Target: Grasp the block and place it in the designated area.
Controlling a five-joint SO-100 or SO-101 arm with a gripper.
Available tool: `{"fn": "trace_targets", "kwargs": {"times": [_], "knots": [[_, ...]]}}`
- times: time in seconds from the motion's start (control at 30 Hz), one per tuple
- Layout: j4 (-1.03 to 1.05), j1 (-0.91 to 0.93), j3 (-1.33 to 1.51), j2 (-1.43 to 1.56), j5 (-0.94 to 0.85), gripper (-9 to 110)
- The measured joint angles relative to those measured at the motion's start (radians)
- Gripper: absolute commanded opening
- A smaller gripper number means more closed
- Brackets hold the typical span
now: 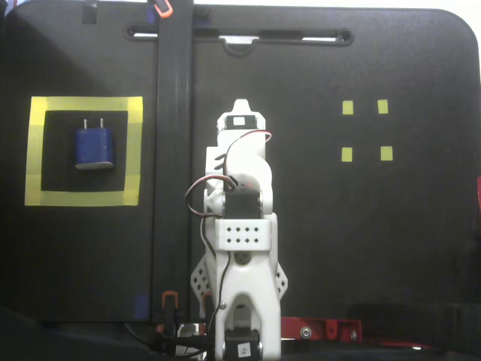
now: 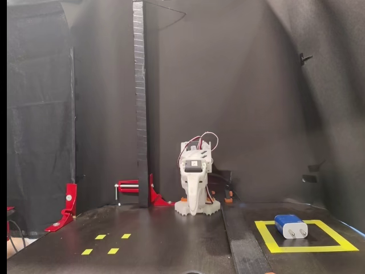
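The dark blue block [image 1: 94, 147] lies flat inside the designated area [image 1: 134, 150], a wide yellow tape square at the left of a fixed view from above, prongs pointing to the far edge. In a fixed view from the front the block [image 2: 291, 226] rests within the tape outline [image 2: 268, 237] at the right. My gripper [image 2: 194, 210] hangs folded over the arm's base, pointing down, its fingers together with nothing between them. It stands far from the block. From above, the gripper [image 1: 240, 105] is mostly hidden under the wrist.
A flat black strip lies between the arm and the taped square, and a tall post rises on the arm's other side. Small yellow tape squares [image 1: 347, 107] mark the other side [image 2: 100, 236]. Red clamps [image 2: 68, 205] sit at the table's edge.
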Motion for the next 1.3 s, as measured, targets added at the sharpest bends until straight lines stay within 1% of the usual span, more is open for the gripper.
{"fn": "trace_targets", "kwargs": {"times": [1.3], "knots": [[0.0,0.014,0.0,0.0,0.011,0]]}}
